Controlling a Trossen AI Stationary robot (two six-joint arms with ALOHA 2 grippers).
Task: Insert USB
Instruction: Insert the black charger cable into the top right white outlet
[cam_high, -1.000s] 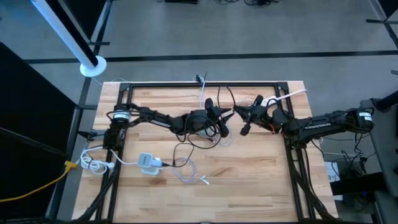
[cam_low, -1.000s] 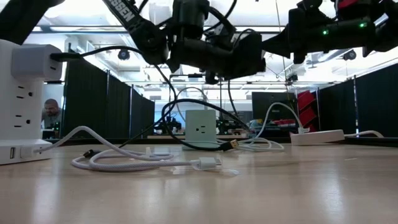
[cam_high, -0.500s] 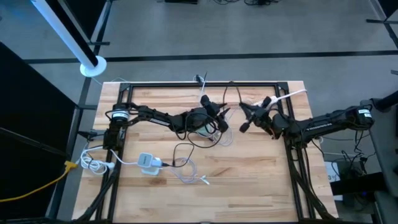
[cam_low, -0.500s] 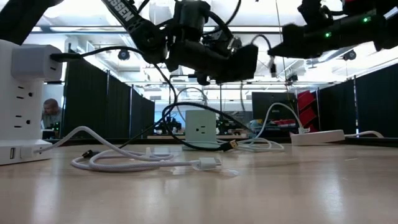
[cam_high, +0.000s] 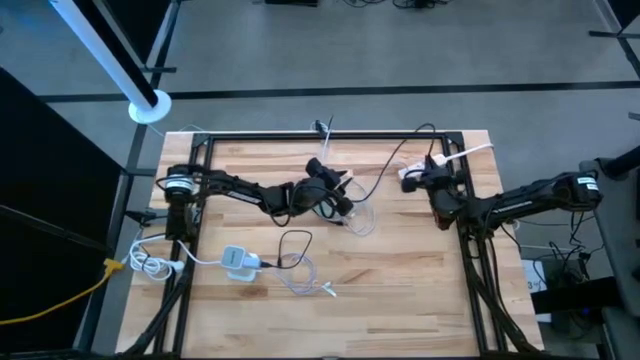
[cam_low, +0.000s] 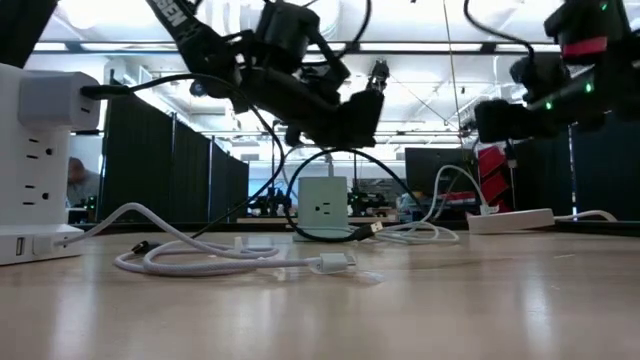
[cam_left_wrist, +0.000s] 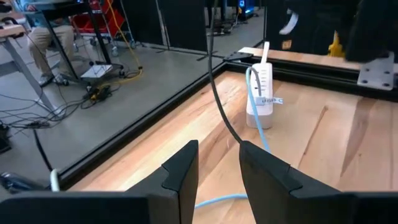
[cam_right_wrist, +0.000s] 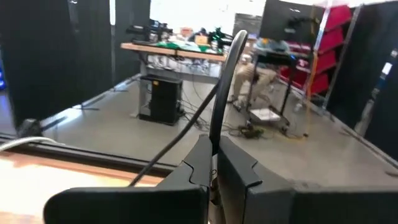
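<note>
Since the earlier frames the right end effector (cam_high: 433, 172) has drawn back toward the surface's far right corner, and the left end effector (cam_high: 343, 187) has pulled slightly left. The right one's fingers (cam_right_wrist: 198, 163) are pressed together on a thin, round black cable (cam_right_wrist: 219, 112) that arcs away over the pale, planked wooden surface (cam_high: 400, 290). The left one's fingers (cam_left_wrist: 183, 171) stand spread, the cable passing behind one of them. The cable's gold-tipped USB plug (cam_low: 375, 230) lies on the surface near the white cube-shaped charger (cam_low: 322, 205), below and apart from both end effectors.
</note>
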